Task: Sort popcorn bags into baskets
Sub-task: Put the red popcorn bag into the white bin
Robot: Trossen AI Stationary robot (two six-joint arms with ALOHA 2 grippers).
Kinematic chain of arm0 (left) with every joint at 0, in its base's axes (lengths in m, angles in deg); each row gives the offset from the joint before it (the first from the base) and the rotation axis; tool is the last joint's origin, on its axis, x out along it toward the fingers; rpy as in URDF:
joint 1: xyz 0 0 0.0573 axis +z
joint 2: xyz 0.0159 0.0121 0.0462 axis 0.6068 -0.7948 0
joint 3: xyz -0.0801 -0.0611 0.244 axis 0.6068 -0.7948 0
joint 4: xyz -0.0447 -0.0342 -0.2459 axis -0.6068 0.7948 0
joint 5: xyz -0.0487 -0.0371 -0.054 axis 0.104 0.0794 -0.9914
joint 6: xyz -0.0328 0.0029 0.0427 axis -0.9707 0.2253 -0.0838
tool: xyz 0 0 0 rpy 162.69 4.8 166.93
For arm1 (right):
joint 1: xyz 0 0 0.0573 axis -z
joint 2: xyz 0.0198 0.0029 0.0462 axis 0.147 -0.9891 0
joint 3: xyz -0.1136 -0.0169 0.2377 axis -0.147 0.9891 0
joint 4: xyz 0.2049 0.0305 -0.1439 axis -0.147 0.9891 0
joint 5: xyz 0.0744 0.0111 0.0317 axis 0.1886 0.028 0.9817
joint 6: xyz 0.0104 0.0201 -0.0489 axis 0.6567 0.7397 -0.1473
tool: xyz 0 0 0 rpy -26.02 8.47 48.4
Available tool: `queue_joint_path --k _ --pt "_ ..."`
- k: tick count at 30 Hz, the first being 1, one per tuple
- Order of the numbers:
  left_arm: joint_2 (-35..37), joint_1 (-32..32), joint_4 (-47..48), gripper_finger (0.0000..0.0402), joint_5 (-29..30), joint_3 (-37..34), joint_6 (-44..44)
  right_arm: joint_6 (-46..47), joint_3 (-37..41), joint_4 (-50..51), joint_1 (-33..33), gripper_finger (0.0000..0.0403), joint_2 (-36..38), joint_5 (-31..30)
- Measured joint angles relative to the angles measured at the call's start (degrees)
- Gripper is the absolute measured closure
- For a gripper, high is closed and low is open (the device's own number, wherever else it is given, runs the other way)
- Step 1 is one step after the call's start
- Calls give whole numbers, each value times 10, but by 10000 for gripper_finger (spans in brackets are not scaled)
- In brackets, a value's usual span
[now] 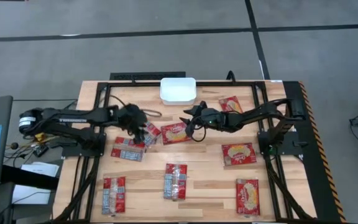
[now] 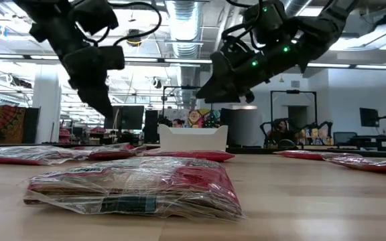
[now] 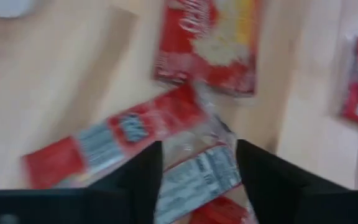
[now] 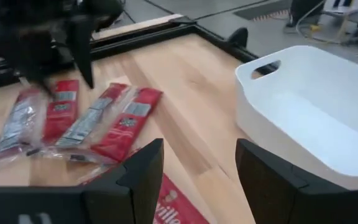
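Both end effectors, left (image 1: pixel 139 132) and right (image 1: pixel 188 125), hang released above popcorn bags (image 1: pixel 174 132) near the basket (image 1: pixel 178 89).

Left wrist view was smeared throughout; print on the popcorn bags (image 3: pixel 191 180) between the left gripper's (image 3: pixel 199 171) spread fingers was unreadable, and the bag beyond the claw ran off the frame edge.

Right wrist view: the white basket (image 4: pixel 316 106) beside the right gripper (image 4: pixel 199 168) was cut by the frame edge. The bag below the claw showed only a corner.
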Motion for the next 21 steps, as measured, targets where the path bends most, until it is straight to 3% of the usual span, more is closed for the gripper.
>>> queue_joint_path --k 5,10,16,21 --pt "-61 -61 -37 107 61 -3 -1 0 0 19 0 178 11 -19" --pt "-121 -90 -68 61 78 -3 -24 11 0 22 0 178 11 -19" --pt "-193 -89 -85 60 144 -1 -65 19 0 22 -2 178 11 -19" --pt "-228 -67 -75 115 158 0 -66 21 0 27 -5 178 11 -19"
